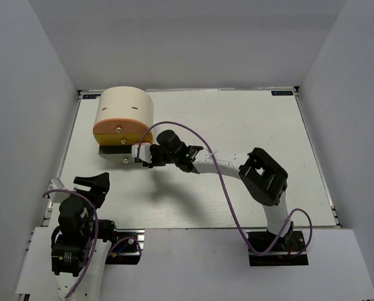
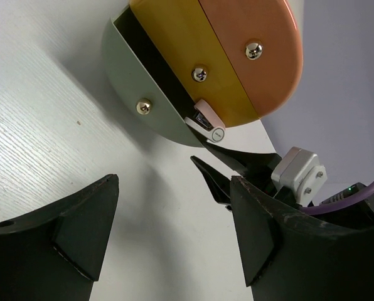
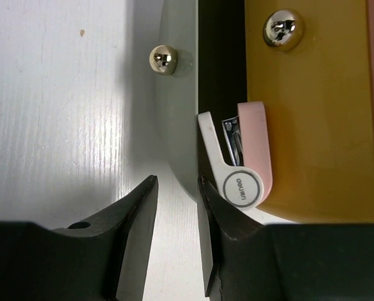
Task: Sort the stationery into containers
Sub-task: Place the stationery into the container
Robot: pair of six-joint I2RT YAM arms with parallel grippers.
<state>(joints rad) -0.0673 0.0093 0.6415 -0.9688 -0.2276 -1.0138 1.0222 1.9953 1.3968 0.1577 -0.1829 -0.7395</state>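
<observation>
Piece (image 3: 237, 169): small, white body, pink upper arm, metal between, round end disc with printed logo. Lies in pulled-out grey drawer (image 3: 177, 94) of box (image 1: 124, 106), against yellow drawer (image 3: 312, 125) front. Right gripper (image 3: 174, 188) just beside, fingers narrowly parted, pinching nothing. Left gripper (image 2: 174, 182) spread wide, well apart.

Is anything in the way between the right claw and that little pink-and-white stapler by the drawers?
Nothing visible. The right gripper is right beside the mini stapler, which leans on the yellow drawer over the pulled-out grey drawer. Only that drawer's front wall sits between the gripper's open fingers.
</observation>
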